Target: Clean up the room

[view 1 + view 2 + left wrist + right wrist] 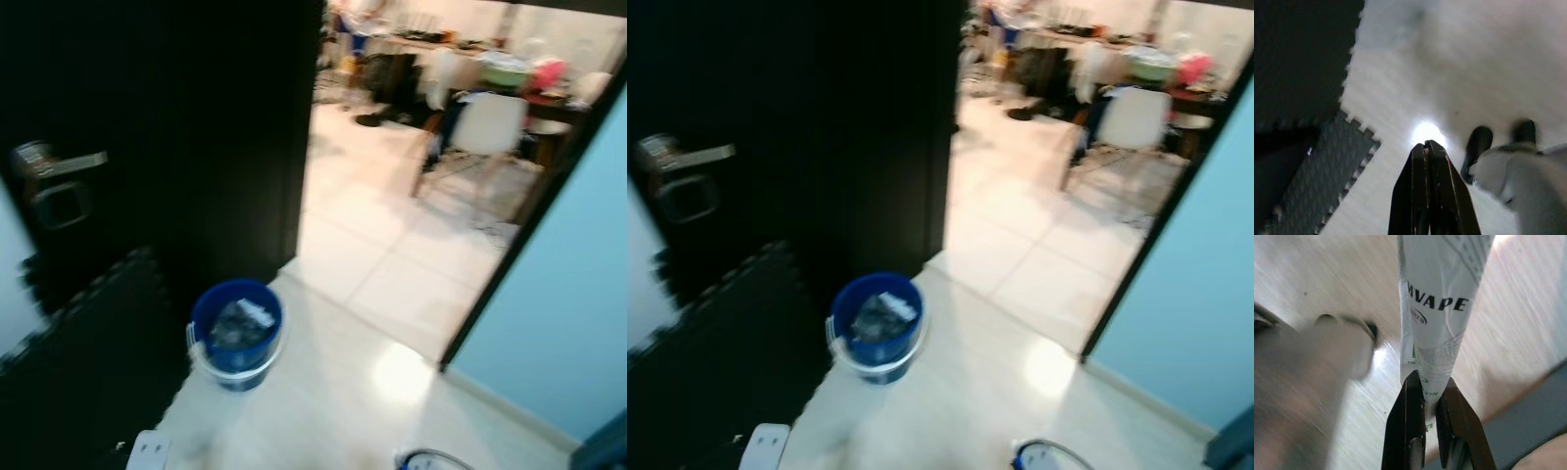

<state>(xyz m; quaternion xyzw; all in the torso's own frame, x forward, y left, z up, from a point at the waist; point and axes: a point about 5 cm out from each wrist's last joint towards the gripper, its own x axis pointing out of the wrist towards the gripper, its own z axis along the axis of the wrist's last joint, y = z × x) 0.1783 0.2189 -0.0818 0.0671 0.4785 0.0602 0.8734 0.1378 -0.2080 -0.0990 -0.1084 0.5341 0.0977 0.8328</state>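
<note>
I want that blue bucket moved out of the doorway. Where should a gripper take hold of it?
Grip the blue bucket by its upper rim, coming from above: it stands upright and open-topped, with trash inside. Use the left gripper; the right gripper holds a white package.

Black door (176,137); pale tiled floor (382,264)

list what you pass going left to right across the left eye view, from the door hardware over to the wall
silver lever door handle → blue plastic bucket with a white handle → white chair in the far room → light blue wall
</note>
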